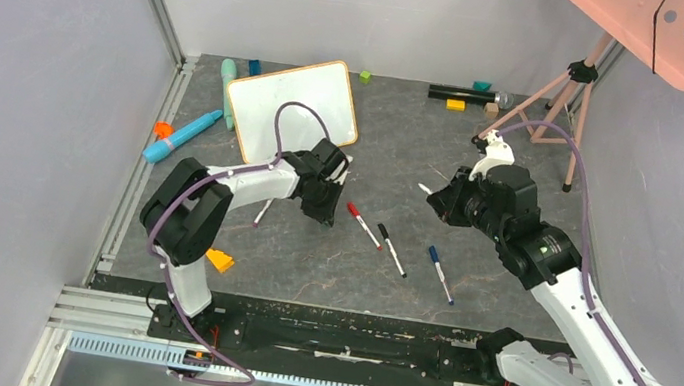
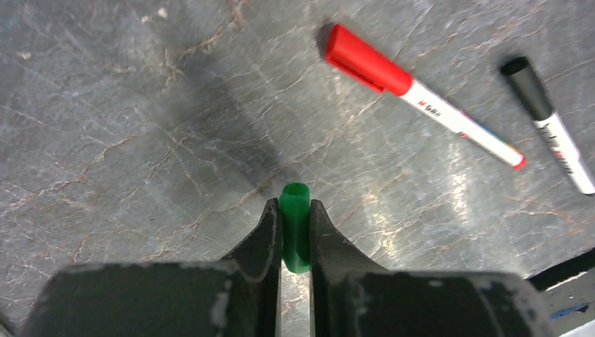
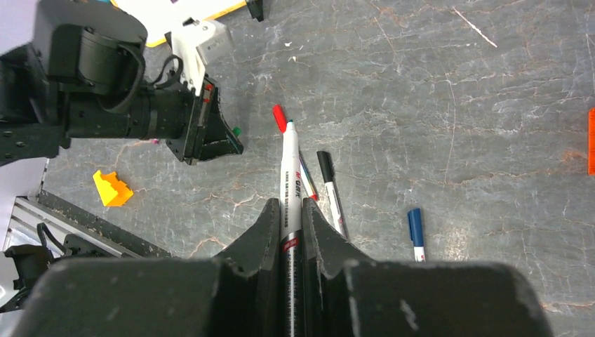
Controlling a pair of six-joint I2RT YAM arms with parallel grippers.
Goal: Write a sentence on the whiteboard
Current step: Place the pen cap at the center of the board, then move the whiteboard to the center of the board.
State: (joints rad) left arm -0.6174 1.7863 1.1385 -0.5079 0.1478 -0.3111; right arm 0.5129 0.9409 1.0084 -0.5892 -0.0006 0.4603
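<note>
The left pincer (image 2: pixel 295 208) is clamped on a green cap (image 2: pixel 295 235). A red marker (image 2: pixel 421 95) and a black marker (image 2: pixel 547 119) lie on the table (image 2: pixel 140 140) ahead of it and to its right. The right pincer (image 3: pixel 289 208) is closed on an uncapped marker (image 3: pixel 288 168), whose tip projects forward past the fingers. The whiteboard (image 1: pixel 295 106) rests just beyond the left pincer on its far side; it is well apart from the right pincer, off to that pincer's left.
</note>
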